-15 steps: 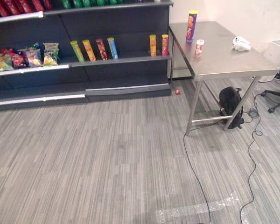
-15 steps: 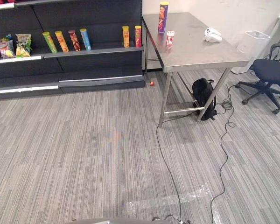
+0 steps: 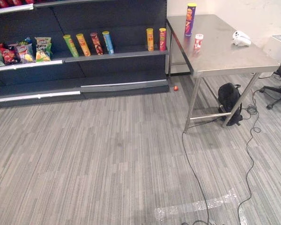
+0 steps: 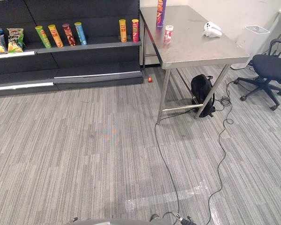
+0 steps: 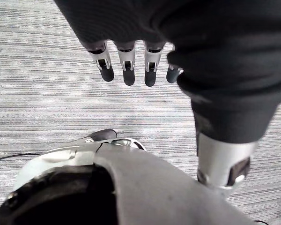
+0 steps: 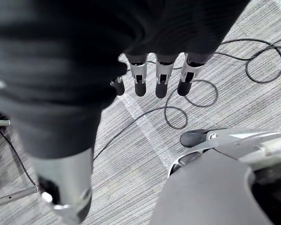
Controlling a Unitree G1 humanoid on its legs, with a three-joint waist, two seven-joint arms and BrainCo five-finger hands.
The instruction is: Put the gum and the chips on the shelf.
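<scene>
Shelf [image 3: 117, 55] at left; chips tube [image 3: 190, 19] and gum tub [image 3: 198, 41] upright, near each other, on the worktop [image 3: 229, 58] at right. Left hand [image 5: 128, 65] and right hand [image 6: 163, 77] hang slack-fingered, empty. Step: approach. The next move likely calls for walking to the worktop.

Your left hand [image 5: 127, 63] is relaxed. Its silver fingers [image 5: 150, 70] run straight and side by side out of the dark ribbed cover [image 5: 187, 42], with their dark tips almost level in a row. The thumb [image 5: 220, 164] is extended well apart from them. Your right hand [image 6: 162, 77] is posed the same way: its fingers [image 6: 139, 79] come straight out of its own cover [image 6: 84, 56], close together, and its thumb [image 6: 65, 187] stretches off to one side. Neither hand has a finger curled.
</scene>
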